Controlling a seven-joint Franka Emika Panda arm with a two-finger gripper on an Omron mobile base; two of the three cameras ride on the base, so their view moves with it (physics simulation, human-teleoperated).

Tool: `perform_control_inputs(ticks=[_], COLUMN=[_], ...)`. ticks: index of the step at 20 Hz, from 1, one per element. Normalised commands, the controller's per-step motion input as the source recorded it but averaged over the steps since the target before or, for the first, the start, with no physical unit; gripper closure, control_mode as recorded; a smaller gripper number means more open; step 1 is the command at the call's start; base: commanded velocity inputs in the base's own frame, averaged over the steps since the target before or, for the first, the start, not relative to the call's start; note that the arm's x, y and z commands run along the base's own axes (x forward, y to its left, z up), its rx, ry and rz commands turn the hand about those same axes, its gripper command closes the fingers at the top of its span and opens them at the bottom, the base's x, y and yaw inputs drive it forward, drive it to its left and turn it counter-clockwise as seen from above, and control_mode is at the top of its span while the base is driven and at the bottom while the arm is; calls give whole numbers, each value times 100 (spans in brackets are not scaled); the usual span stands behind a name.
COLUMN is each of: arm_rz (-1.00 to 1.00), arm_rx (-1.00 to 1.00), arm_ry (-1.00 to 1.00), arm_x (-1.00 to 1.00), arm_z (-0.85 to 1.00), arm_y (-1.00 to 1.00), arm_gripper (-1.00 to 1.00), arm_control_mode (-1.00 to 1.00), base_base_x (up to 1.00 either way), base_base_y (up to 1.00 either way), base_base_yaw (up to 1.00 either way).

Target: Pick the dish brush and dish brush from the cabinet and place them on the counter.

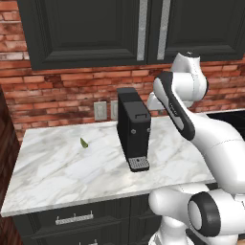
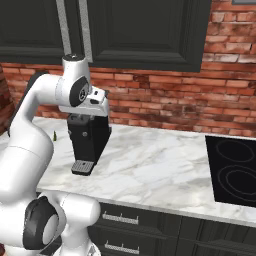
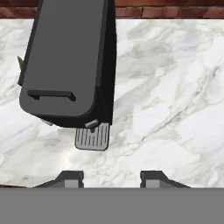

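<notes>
The cabinet [image 1: 86, 28] [image 2: 140, 30] hangs above the brick wall with its dark panelled doors closed, so both dish brushes are hidden. Below it lies the white marble counter [image 1: 57, 177] [image 2: 160, 170] [image 3: 175, 109]. My gripper [image 3: 111, 177] hovers over the counter and looks down at it, just to the right of a black coffee machine [image 1: 133, 127] [image 2: 87, 137] [image 3: 65, 61]. Its two fingertips stand apart with nothing between them. The white hand [image 2: 97, 100] sits above the machine's top, well below the cabinet doors.
A small green object [image 1: 83, 142] [image 2: 54, 135] lies on the counter left of the coffee machine. A black cooktop [image 2: 235, 170] is set into the counter at the right. Wall outlets [image 1: 100, 110] sit behind the machine. Dark drawers [image 1: 74, 219] run under the counter edge.
</notes>
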Motion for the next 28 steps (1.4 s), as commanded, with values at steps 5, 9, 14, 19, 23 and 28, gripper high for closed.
perform_control_inputs(ticks=[5,9,14,19,23,28], arm_rz=[0,0,0,0,0,0], arm_rx=[0,0,0,0,0,0], arm_ry=[-4,-14,-18,-23,-26,-26], arm_x=[-9,-21,-23,-19,-19,-16], arm_z=[2,13,19,25,28,31], arm_y=[0,0,0,0,0,0], arm_gripper=[-100,-100,-100,-100,-100,-100], arm_control_mode=[-100,-100,-100,-100,-100,-100], base_base_x=[0,0,0,0,0,0], base_base_y=[0,0,0,0,0,0], base_base_yaw=[0,0,0,0,0,0])
